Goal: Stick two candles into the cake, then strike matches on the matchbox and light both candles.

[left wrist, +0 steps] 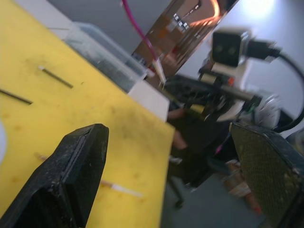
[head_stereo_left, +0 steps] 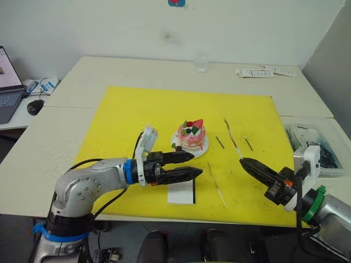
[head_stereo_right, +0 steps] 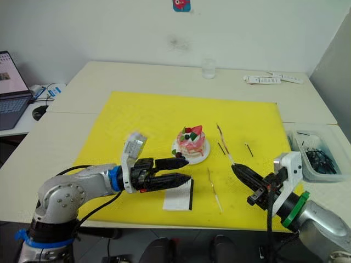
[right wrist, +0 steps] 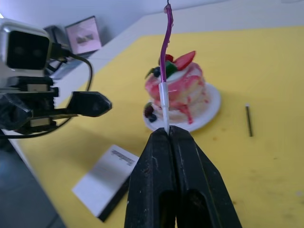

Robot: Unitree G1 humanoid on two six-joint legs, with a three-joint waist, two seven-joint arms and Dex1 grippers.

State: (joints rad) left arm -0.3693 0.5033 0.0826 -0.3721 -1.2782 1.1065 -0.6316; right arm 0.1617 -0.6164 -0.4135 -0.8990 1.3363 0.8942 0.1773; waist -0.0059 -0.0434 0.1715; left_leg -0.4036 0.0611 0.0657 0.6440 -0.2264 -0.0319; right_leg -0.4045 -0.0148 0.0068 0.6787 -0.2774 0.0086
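Observation:
The pink cake [head_stereo_left: 191, 136] sits on its white plate [head_stereo_left: 204, 147] in the middle of the yellow mat [head_stereo_left: 137, 109]. My right gripper [head_stereo_left: 242, 161] is shut on the pale end of one candle [head_stereo_left: 231, 136], which rises tilted to the right of the cake, apart from it. The other candle [head_stereo_left: 215, 183] lies flat on the mat in front of the cake. Two matches [head_stereo_left: 220, 142] [head_stereo_left: 248, 144] lie to the right of the cake. My left gripper [head_stereo_left: 196, 163] hovers open and empty just in front of the plate, above the white matchbox [head_stereo_left: 181, 193].
A clear plastic bin [head_stereo_left: 315, 145] stands off the mat's right edge, close to my right wrist. A glass [head_stereo_left: 201, 63] and white strips [head_stereo_left: 263, 72] lie at the table's back. A laptop [head_stereo_left: 8, 82] and mouse [head_stereo_left: 35, 107] are at the far left.

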